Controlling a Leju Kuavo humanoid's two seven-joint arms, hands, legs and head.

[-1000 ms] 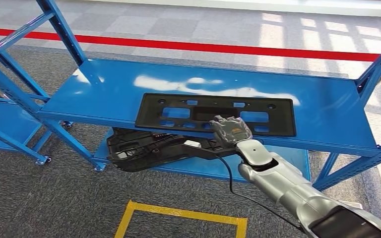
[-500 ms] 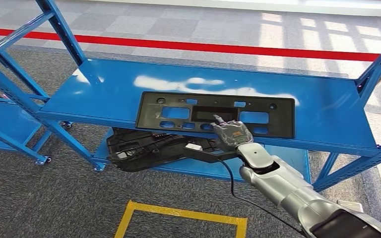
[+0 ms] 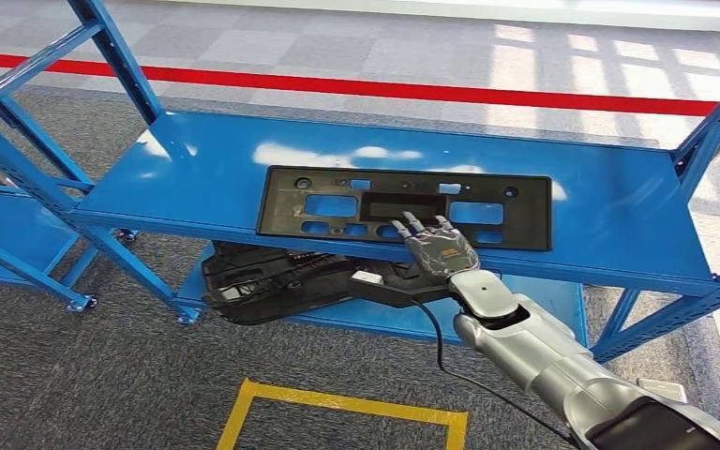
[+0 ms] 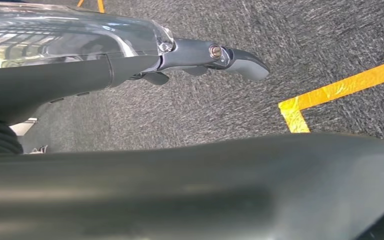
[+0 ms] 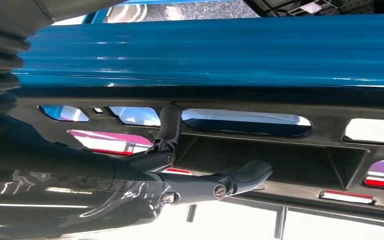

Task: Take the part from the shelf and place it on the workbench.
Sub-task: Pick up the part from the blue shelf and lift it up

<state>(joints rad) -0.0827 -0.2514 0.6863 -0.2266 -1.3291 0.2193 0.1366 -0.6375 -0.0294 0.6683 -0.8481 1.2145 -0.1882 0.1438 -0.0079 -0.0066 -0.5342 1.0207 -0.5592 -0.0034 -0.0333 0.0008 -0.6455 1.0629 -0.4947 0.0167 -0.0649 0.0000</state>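
We see the blue shelf (image 3: 197, 178) filling most of the head view, a second black part (image 3: 272, 281) on its lower level at 7 o'clock. On the upper level the flat black part (image 3: 337, 202) stands tilted, its back edge raised, near the front edge, centre. The right robot hand (image 3: 439, 249) sits at the part's front edge at 5 o'clock, fingers (image 5: 169, 125) open, releasing it. Left robot hand (image 4: 215, 57) hangs over grey carpet (image 4: 220, 105), fingers straight, holding nothing.
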